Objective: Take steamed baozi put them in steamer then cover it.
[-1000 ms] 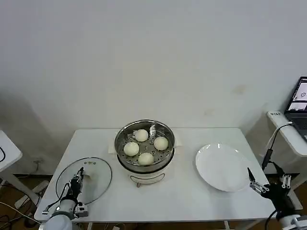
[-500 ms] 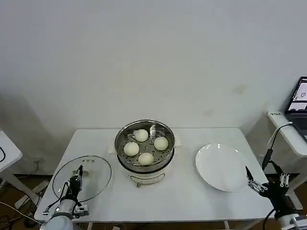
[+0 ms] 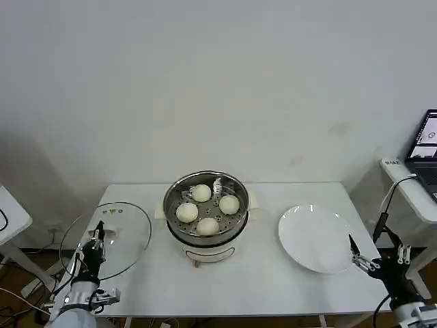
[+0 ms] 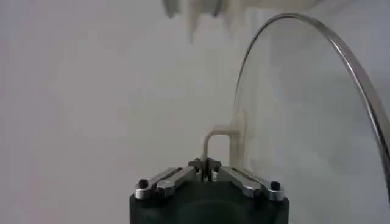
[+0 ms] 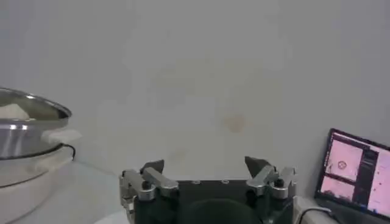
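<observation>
At lower left the left hand is clamped on the cover handle, while the right hand, fingers apart, sits lower right beside the plate.

A big plain white wall stands behind everything. In front of it is a white worktop. A brown floor shows under it on the left. A little white table peeks in at the left edge. On the right sits another white table with an open laptop and a black cable hanging down.
</observation>
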Motion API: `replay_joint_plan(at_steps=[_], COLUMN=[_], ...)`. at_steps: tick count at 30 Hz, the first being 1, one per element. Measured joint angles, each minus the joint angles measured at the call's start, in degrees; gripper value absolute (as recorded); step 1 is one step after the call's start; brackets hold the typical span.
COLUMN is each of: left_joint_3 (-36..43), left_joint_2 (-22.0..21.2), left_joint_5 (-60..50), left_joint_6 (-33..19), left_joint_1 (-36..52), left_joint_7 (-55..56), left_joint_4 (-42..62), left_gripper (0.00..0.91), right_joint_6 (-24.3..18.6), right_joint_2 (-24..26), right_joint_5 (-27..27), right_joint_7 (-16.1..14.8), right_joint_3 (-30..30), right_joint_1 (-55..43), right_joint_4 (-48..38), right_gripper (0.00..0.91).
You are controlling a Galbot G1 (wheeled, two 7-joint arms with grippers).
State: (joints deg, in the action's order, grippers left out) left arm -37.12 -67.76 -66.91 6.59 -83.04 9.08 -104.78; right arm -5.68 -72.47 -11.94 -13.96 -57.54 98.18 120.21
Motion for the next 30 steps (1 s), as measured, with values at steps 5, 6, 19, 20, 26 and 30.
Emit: replay_joint_plan(at_steps=[5,6,19,20,26,30], left_joint_3=[0.6,0.83,6.24,7.17,13.74,18.25], left_joint_2=[1.82,2.27,10.18,10.51,10.34,8.33], left_joint_5=[1.65,2.06,6.91,6.88,4.74,1.96], left_joint_6=[2.05,2.57,12.36,13.29,18.21,20.95], left_joint_1=[-0.33,-0.25,7.0,8.01,14.42,18.89], left_joint_7=[-1.68,-2.12,-9.24,-10.03,-14.66,-17.56], left_joint_4=[-4.48,-5.33,-11.76,-11.97,-11.94,-10.83], left_gripper=[0.0,0.0,0.0,0.0,0.0,0.0], right_joint_6=[-0.05,-0.05,-0.22,-0.22,-0.35,-0.27], right_joint_2=[-0.22,-0.32,-1.95,-2.12,-3.55,-4.38], right_joint_5=[0.47,0.57,2.8,3.07,5.19,6.89], right_joint_7=[-0.03,-0.03,0.01,0.08,0.67,0.81], right_joint_3=[0.53,0.66,2.17,2.35,3.74,5.05], right_joint_1=[-0.44,-0.51,-1.76,-1.78,-2.55,-2.97], right_joint_4=[-0.48,-0.48,-0.91,-1.0,-1.95,-2.18], right_gripper=[0.907,0.907,0.907,0.907,0.907,0.907])
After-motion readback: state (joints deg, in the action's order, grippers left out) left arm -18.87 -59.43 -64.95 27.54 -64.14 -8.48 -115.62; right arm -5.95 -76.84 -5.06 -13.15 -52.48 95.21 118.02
